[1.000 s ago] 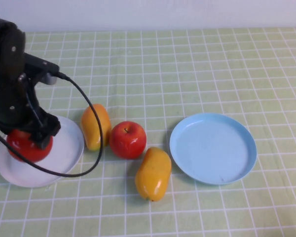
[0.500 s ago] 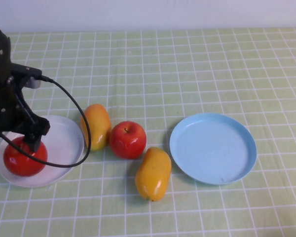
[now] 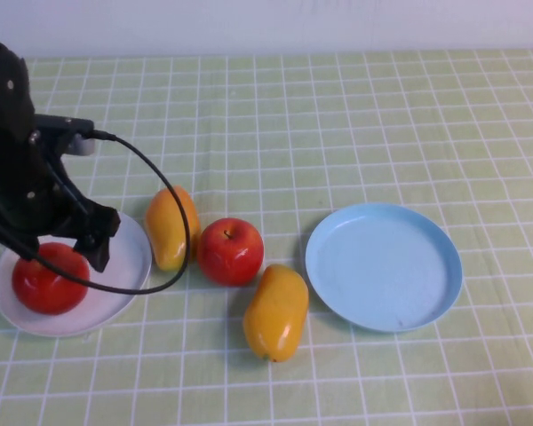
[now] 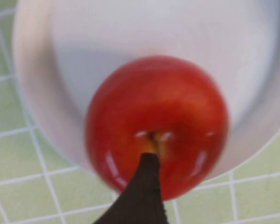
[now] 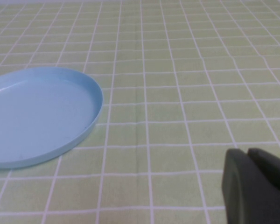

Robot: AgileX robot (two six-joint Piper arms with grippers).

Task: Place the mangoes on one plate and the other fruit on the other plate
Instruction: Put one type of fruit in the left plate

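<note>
Green checked cloth point(image 3: 355, 115), white wall behind; left gripper point(image 3: 67, 244) jaws spread, right gripper point(image 5: 256, 186) jaws closed.

On the worktop point(image 3: 355, 115), the white plate point(image 3: 124, 266) sits far left with one apple point(image 3: 46, 280) on it. The left end effector point(image 3: 67, 248) hovers just above that apple. Right of the plate lie a mango point(image 3: 171, 226), a second apple point(image 3: 231, 251), another mango point(image 3: 276, 312) nearer the front, then the blue plate point(image 3: 384, 266) at right.
</note>
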